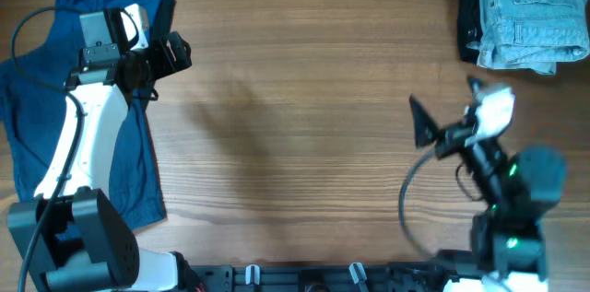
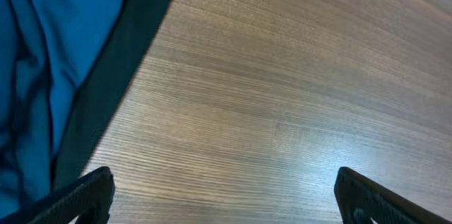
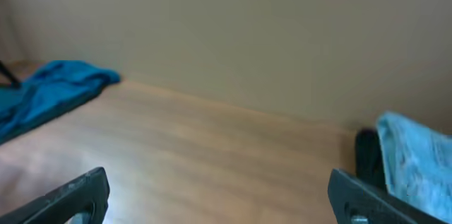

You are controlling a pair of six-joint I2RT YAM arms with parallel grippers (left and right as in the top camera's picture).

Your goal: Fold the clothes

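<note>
Folded pale light-blue denim shorts (image 1: 533, 11) lie at the table's far right corner on top of a black garment (image 1: 469, 11); both also show in the right wrist view, shorts (image 3: 417, 160) and black garment (image 3: 367, 155). A large dark blue garment (image 1: 55, 99) lies spread at the left, under my left arm; it fills the left of the left wrist view (image 2: 63, 61). My left gripper (image 1: 175, 52) is open and empty over its right edge (image 2: 222, 196). My right gripper (image 1: 433, 126) is open and empty above bare wood (image 3: 219, 196).
The wooden table (image 1: 295, 117) stretches between the two arms. A beige wall (image 3: 247, 33) stands behind the far edge. A black cable (image 1: 410, 209) loops by the right arm's base.
</note>
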